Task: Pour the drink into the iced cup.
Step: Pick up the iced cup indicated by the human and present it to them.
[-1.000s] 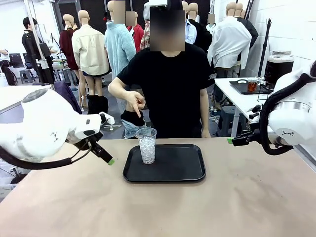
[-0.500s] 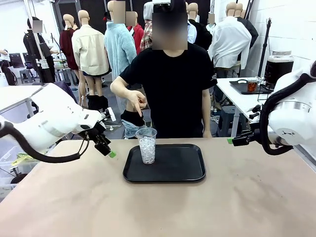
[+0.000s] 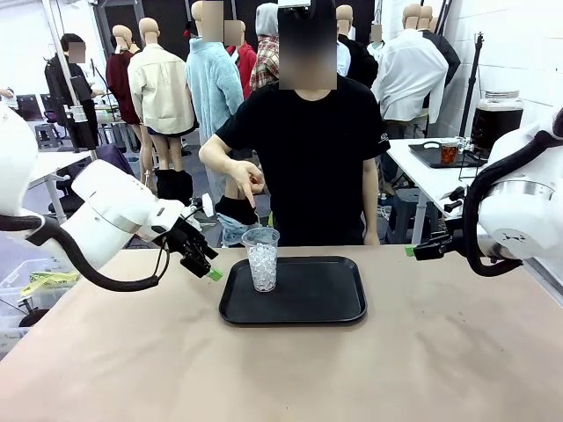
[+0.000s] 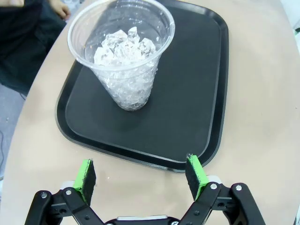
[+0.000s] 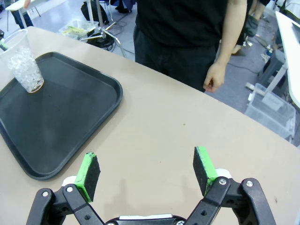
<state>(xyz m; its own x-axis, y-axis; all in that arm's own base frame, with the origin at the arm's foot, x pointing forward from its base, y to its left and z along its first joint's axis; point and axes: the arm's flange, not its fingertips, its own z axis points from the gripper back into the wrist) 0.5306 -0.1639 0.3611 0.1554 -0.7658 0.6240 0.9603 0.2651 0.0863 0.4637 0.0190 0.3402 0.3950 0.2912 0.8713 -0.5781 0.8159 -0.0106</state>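
Close to me is a tan table (image 3: 264,374). The left gripper (image 4: 140,174) hangs low over it, just beside the left edge of a black tray (image 4: 197,93). Its two green pads stand wide apart and there is nothing between them. The right gripper (image 5: 146,174) hangs over the bare table on the other side, well apart from the tray. It is wide open too, and it holds nothing. On the left part of the tray stands a clear cup (image 3: 261,259). It is upright and has ice (image 4: 123,47) in it. Behind the table stands a person in a black shirt (image 3: 303,158). One hand (image 3: 246,180) points a finger down over the cup and does not touch it. The other hand (image 5: 213,80) hangs by the far edge of the table. Far back on the right is a white side table (image 3: 422,180). On it stands a big glass jar (image 3: 497,110) with a metal lid. The drink (image 3: 491,130) is inside the jar and looks almost black. Next to the jar is a small cup (image 3: 449,153) with red-brown liquid, on a small dark tray.
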